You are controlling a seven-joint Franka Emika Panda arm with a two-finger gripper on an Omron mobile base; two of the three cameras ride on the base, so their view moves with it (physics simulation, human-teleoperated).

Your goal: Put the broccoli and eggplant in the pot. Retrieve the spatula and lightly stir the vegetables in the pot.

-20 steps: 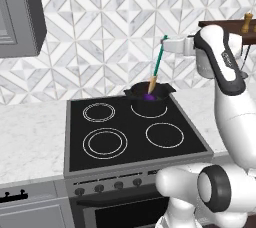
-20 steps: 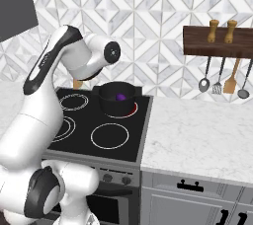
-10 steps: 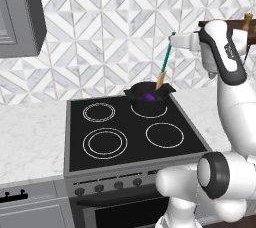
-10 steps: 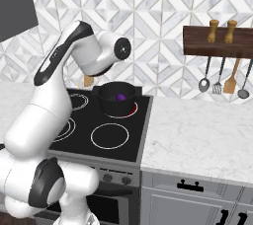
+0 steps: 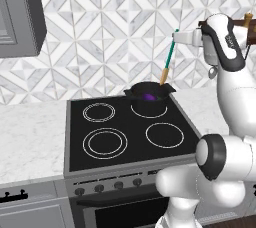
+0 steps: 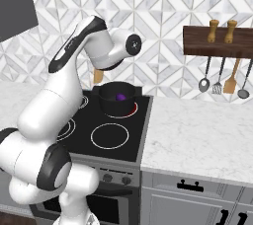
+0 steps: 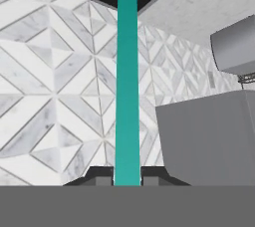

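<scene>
Stirring step in hand, by the look of it. Gripper (image 5: pixel 176 35) high in the upper right of the left base view, clamped tight on the top end of the spatula (image 5: pixel 168 58); in the hand view the teal handle (image 7: pixel 127 81) running straight up from between the two dark tips. Spatula hanging slanted, yellow-orange blade (image 5: pixel 163 77) low at the right rim of the pot (image 5: pixel 147 95), just above or at the edge; hard to say whether touching.

Pot on the back right burner of the stove (image 5: pixel 125 132), centre of the frame. Inside, purple eggplant (image 6: pixel 120 97) visible in the right base view as a small patch. Broccoli not possible to make out; probably behind the pot wall, but cannot confirm.

Next move, as a judgement: lower the blade into the pot and sweep gently in a small circle, keeping clear of the rim so as not to tip or push the pot.

In the right base view, gripper hidden behind the white arm, only a bit of the blade (image 6: pixel 98 76) showing at centre left. In the hand view, blade cut off at the top edge.
</scene>
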